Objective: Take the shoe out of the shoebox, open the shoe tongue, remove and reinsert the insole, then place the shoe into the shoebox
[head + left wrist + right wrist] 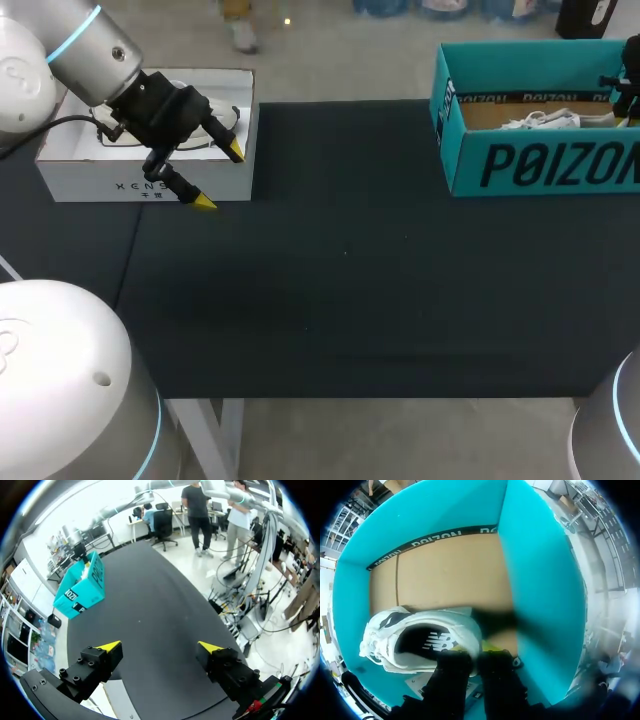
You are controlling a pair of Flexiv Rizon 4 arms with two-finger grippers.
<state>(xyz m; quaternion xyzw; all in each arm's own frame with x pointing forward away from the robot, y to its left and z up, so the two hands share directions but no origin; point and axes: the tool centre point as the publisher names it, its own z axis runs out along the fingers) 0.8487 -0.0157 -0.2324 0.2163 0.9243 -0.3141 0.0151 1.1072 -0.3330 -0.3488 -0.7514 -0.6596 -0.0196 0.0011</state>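
Nearest us, the black table lies bare through its middle; no shoe and no insole rest on it. We judge the task to be at its very last step, since the shoe is back in its box.

At about ten o'clock on the table, the left gripper hangs with its yellow tips well apart and holds nothing. It sits just in front of a white box with its top open. In the left wrist view only the dark tabletop shows between its fingers.

Farther off, at about two o'clock, stands the teal shoebox, open at the top. The white shoe sits upright on the brown cardboard floor inside. The right gripper is down inside the box at the shoe's heel end, right against the rim of the opening. Its wrist view shows it clamped on the shoe.

Already done, by our reckoning:
- lifting the shoe out
- opening the tongue
- pulling out and refitting the insole, which appears to sit inside the shoe
- putting the shoe back in the box

As for writing, we leave it unread and only say where it is:
- Large dark block letters run across the shoebox's front wall.
- The same lettering repeats on a dark strip along the inner rim.
- Small grey print sits on the white box's front.
- A white logo shows on the insole.
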